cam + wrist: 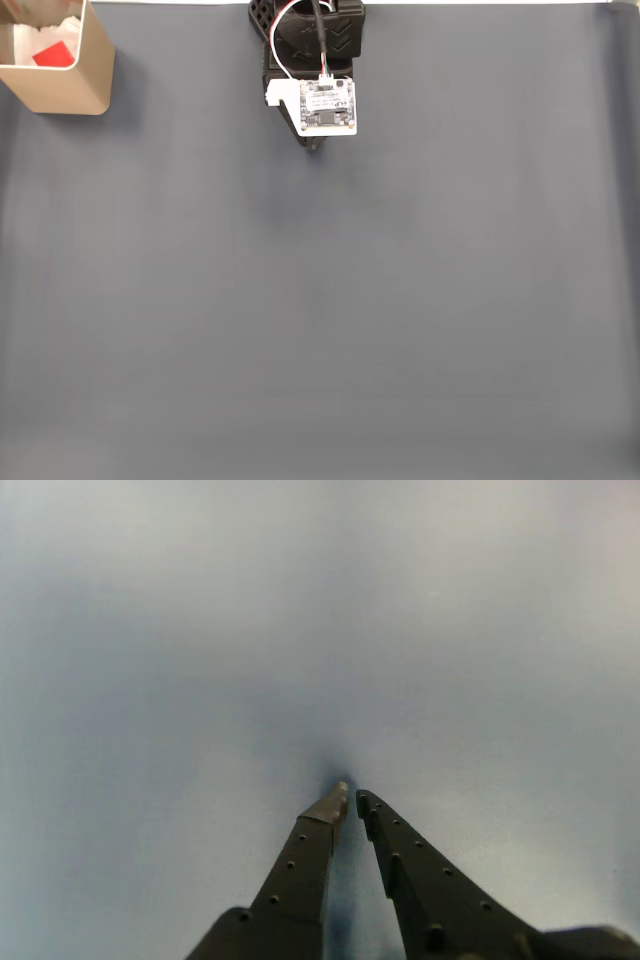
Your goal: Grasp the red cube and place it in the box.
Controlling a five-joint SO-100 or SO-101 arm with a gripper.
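Observation:
The red cube (55,55) lies inside the beige box (93,60) at the top left corner of the fixed view, among white scraps. The arm sits folded at the top centre of that view, its white camera board over the wrist, and the gripper (316,145) points down at the grey mat just below it. In the wrist view the gripper (351,796) has its two dark fingers (300,865) nearly touching at the tips, shut with nothing between them, close above the mat.
A plain grey mat (320,300) covers the table. The arm's black base (305,30) stands at the top edge. The box is far to the left of the arm.

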